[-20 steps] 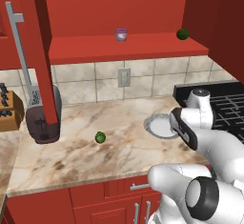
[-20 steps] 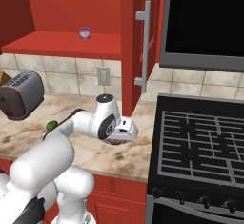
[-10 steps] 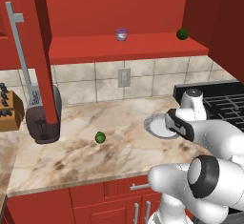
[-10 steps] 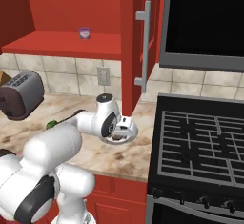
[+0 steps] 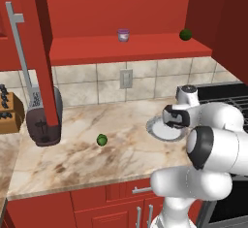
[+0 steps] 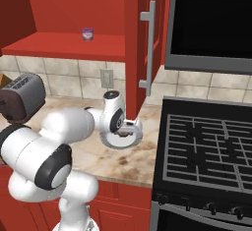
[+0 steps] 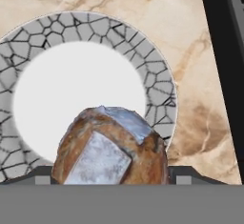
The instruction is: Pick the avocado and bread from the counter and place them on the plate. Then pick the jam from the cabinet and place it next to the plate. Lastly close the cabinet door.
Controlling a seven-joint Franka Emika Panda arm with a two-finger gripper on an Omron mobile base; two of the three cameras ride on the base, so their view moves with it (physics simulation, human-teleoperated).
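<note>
A: Closest in, what is the hand doing?

B: In the hand view the bread, a rough brown-crusted lump with pale flat facets, sits between the two dark tips of the gripper, which is clamped on it from both sides. Behind it, toward 12 o'clock, lies the plate: a smooth white centre ringed by a grey rim with a cracked, mosaic-like pattern.

A: And from the base cameras?

B: In the left base view the gripper hangs over the plate at the right end of the counter, which is beige, marble-look stone with brown veins. The avocado, small, round and bright green, lies on the counter at about 9 o'clock of the plate, well apart from it.

A: Anything further left?

B: A dark, rounded toaster near the wall, and a wooden knife block at the picture's edge.

A: Farther back?

B: A tiled backsplash with a pale wall socket. Above it the red cabinet stands open, its door carrying a long silver bar handle. On the shelf the jam, a tiny pale jar with a purple top, stands at 12 o'clock of the avocado. A darker green ball sits at the shelf's right end.

A: Any writing?

B: None that I can read. The black grated stove is just at 3 o'clock of the plate.
</note>
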